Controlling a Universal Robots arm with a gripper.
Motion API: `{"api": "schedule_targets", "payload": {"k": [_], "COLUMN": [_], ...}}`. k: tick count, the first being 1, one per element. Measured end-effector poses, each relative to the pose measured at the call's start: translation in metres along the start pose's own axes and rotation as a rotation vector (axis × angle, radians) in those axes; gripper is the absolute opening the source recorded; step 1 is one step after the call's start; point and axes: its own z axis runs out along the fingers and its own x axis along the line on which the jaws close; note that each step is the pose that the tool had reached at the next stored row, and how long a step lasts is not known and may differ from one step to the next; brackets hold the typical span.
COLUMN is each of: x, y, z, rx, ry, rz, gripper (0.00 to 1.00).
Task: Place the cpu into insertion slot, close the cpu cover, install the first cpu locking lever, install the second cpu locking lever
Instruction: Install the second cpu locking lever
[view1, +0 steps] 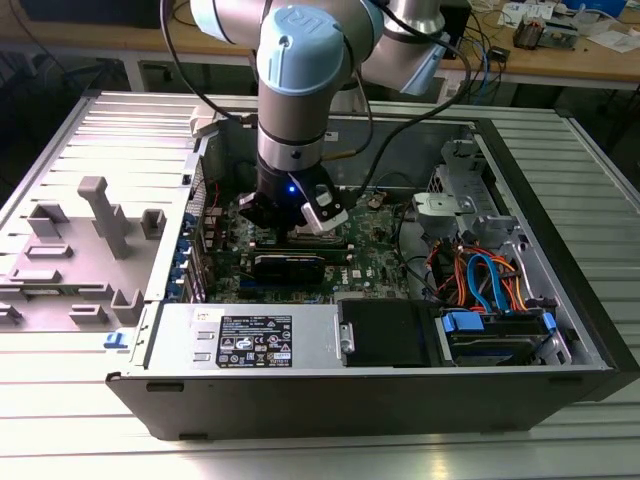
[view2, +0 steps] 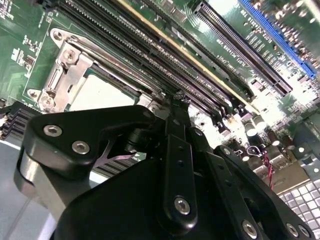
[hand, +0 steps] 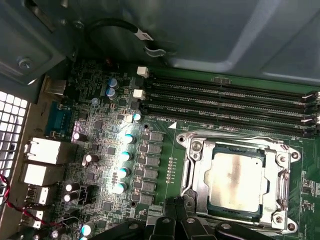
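Exterior view first: I see the open computer case (view1: 560, 300) lying on a ribbed metal table (view1: 320, 450), with the arm (view1: 300, 90) reaching straight down into it over the green motherboard (view1: 370, 262). A grey plastic fixture tray (view1: 80, 250) sits on the table at the exterior view's left of the case, and a bundle of orange and blue cables (view1: 480, 275) fills the case's other end. On the first wrist view, I have the motherboard (hand: 110, 150) spread out, with long black memory slots (hand: 225, 100) running just beside the insertion slot (hand: 192, 150). The cpu cover (hand: 280, 175) lies flat over that socket, and the cpu (hand: 235, 180) sits inside it, its dull silver top showing through the cover's window. The gripper (hand: 175, 206) hangs just beside the socket's edge. On the second wrist view, the gripper (view2: 179, 97) has its fingers (view2: 175, 120) pressed together with no gap and nothing between them, tip just above the board beside the socket.
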Motion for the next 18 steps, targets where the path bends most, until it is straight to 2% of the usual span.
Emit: {"api": "schedule_targets", "payload": {"k": [2,4,5,6,7,8,11,13,17,18], "x": [-0.0003,-0.0003,-0.0003,-0.0005,-0.0004,-0.0006,-0.001,-0.0009,-0.0007,-0.0005], "y": [0.0009,0.0013,0.0015,0.0019,0.0022,0.0036,0.0079,0.0098,0.0113,0.0119], "z": [0.0007,0.0011,0.0012,0.0015,0.0012,0.0005,-0.0029,-0.0088,-0.0151,-0.0192], "rx": [0.0001,0.0164,0.0254,0.0492,0.0658,0.0703,0.0691,0.0696,0.0697,0.0699], "ry": [0.0001,0.0022,0.0035,0.0068,0.0094,0.0103,0.0097,0.01,0.0101,0.0102], "rz": [0.0,0.001,0.002,0.003,0.004,0.005,0.005,0.005,0.005,0.004], "gripper": [0.11,0.11,0.11,0.11,0.11,0.11,0.11,0.11,0.11,0.11]}}
